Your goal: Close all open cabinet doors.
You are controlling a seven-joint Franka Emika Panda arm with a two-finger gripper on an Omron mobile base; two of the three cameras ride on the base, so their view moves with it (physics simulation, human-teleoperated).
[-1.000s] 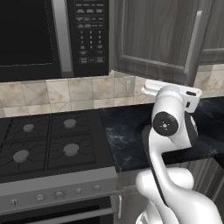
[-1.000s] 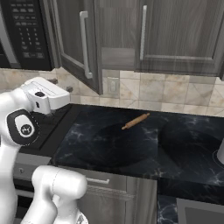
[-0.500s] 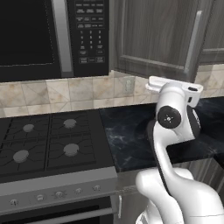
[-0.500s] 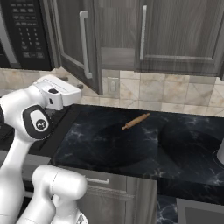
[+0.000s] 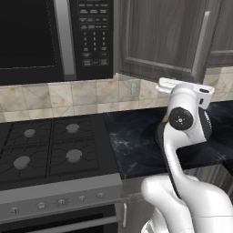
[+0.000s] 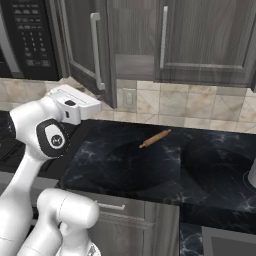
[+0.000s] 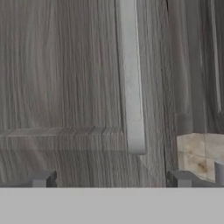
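An upper cabinet door (image 6: 82,42) stands ajar above the counter (image 6: 150,165), and the gripper (image 7: 111,177) (fingers spread, holding nothing) should press squarely beside its silver handle (image 7: 130,78).

We see a dark marble counter (image 6: 210,175) with a wooden rolling pin (image 6: 155,138) lying directly on it.
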